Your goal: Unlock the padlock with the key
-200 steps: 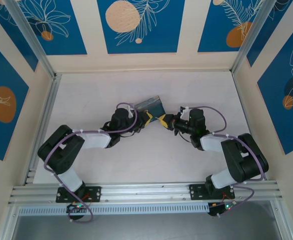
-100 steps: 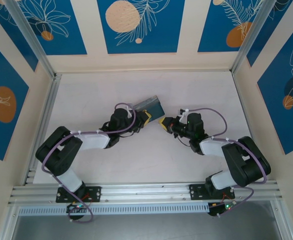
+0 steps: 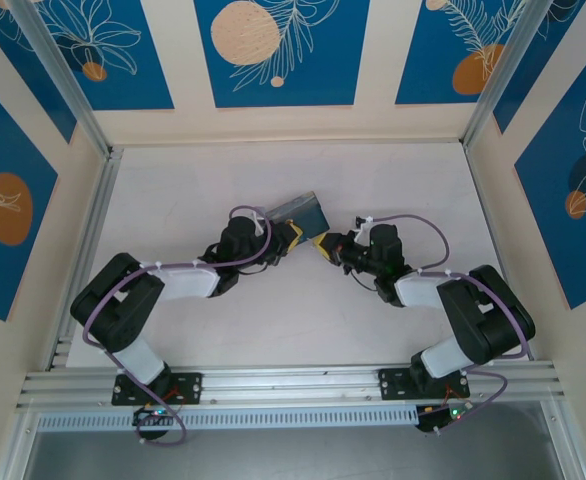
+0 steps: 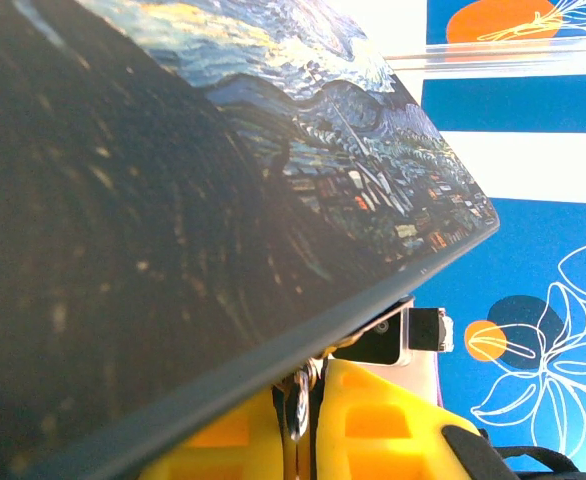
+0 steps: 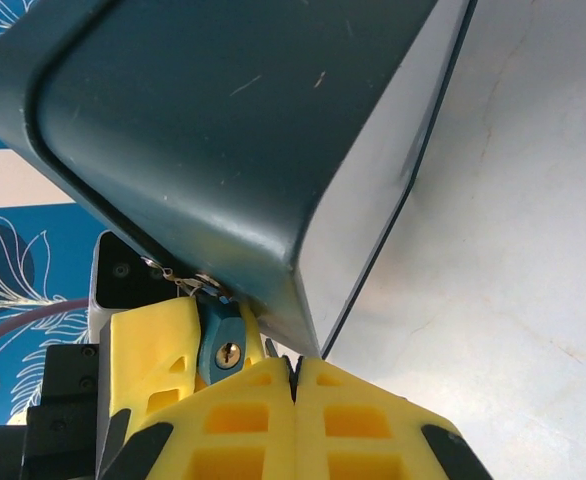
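The small blue-green padlock [image 5: 221, 345] hangs at the edge of the starry-night tin [image 3: 298, 209], its brass keyhole facing my right wrist camera. My left gripper [image 3: 291, 236] is shut on the padlock, one yellow finger on each side of it. In the left wrist view the padlock's silvery metal shows between the left gripper's [image 4: 303, 378] fingers under the tin [image 4: 173, 200]. My right gripper [image 3: 323, 246] is shut just right of the padlock. A thin grey tip, apparently the key [image 5: 270, 347], pokes out beside the right gripper's [image 5: 294, 365] closed fingers, short of the keyhole.
The tin [image 5: 223, 130] is tilted up off the white table [image 5: 513, 250], with its corner right above both grippers. A fine chain [image 5: 173, 275] runs from the padlock along the tin's edge. Aluminium rails and patterned walls border the table.
My right gripper has barely moved. The left arm and tin have barely moved.
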### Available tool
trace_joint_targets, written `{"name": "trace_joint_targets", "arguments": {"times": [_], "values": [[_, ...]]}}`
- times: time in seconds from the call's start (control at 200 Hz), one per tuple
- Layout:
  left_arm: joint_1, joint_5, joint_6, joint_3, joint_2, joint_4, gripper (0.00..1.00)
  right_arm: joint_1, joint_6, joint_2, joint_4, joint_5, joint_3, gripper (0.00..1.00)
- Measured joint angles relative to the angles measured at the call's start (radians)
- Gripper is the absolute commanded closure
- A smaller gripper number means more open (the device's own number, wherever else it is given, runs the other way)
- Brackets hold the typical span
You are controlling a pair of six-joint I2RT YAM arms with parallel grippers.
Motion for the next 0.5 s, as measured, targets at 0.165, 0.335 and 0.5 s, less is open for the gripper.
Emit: {"name": "trace_joint_targets", "arguments": {"times": [0.165,0.335,0.5], "values": [[0.0,0.0,0.0,-0.002,0.0,0.0,1.0,0.005,0.006,0.0,0.0,0.0,0.005,1.0],[0.0,0.0,0.0,-0.005,-0.001,0.0,1.0,0.006,0.006,0.0,0.0,0.0,0.005,1.0],[0.0,0.0,0.001,-0.006,-0.001,0.0,1.0,0.006,0.006,0.0,0.0,0.0,0.005,1.0]]}}
